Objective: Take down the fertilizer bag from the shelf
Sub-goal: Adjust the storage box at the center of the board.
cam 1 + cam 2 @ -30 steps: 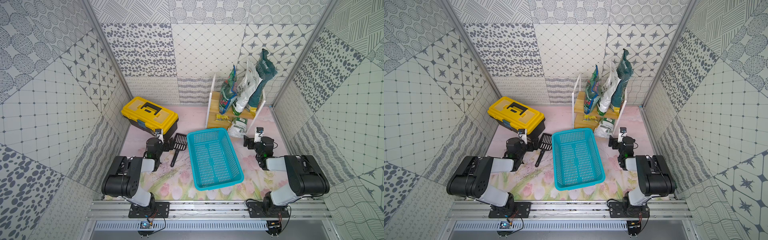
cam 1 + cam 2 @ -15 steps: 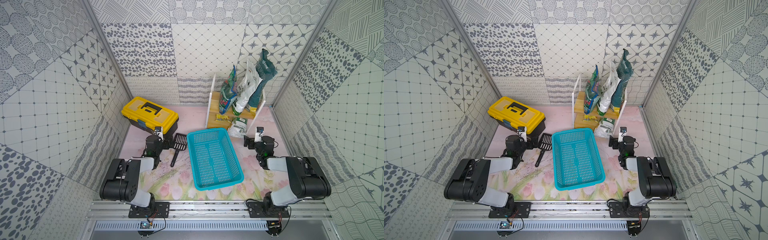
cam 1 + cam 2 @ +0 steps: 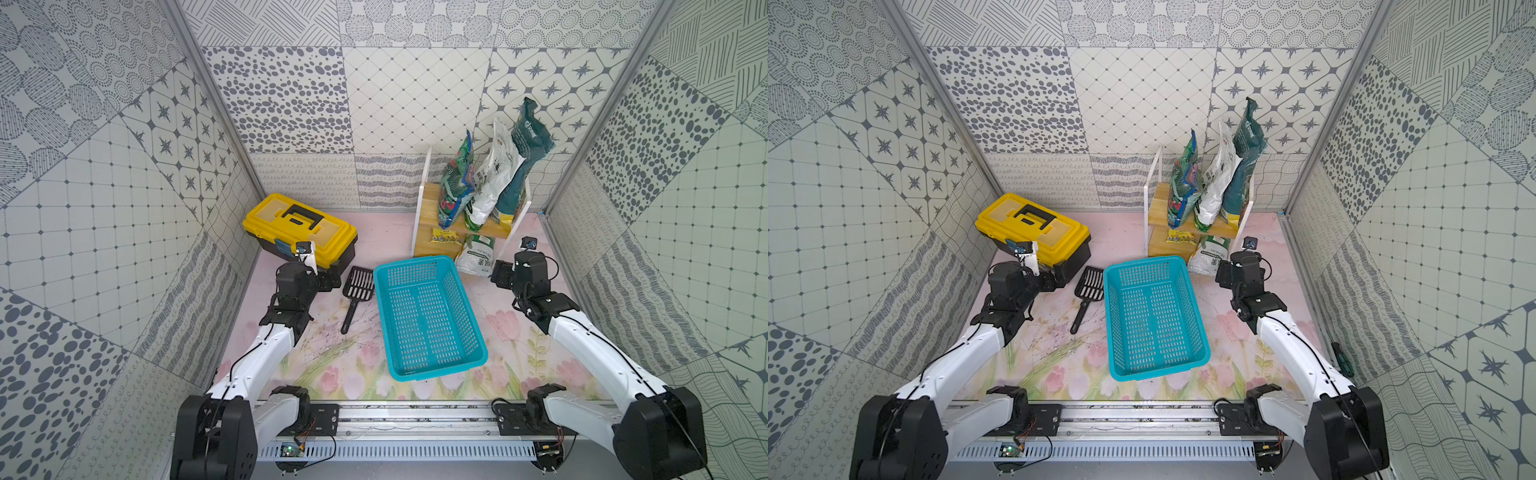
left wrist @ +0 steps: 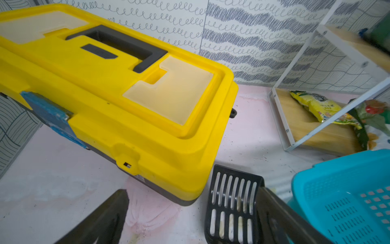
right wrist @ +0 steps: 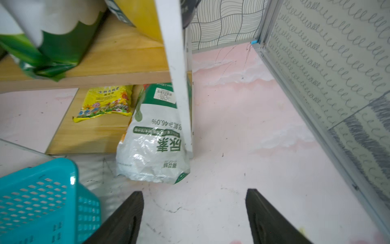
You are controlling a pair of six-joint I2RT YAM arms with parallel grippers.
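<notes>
Fertilizer bag [image 3: 494, 183], probably the white upright one, untouched on the shelf [image 3: 430, 203].
Right gripper [image 5: 194, 191] gapes empty, low; raise it, pinch the bag's top, lift straight up.

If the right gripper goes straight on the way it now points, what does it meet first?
The right gripper would probably meet the white bag first, at its corner beside the shelf post. Depth is unclear; it could touch the post instead.

White-framed wooden shelf [image 3: 430, 203]: floral bag [image 3: 455, 187], white bag [image 3: 494, 183] and dark green bag [image 3: 525, 158] upright on top; yellow packet [image 3: 445, 237] and white-green bag [image 3: 478, 255] lying on its bottom board.
</notes>
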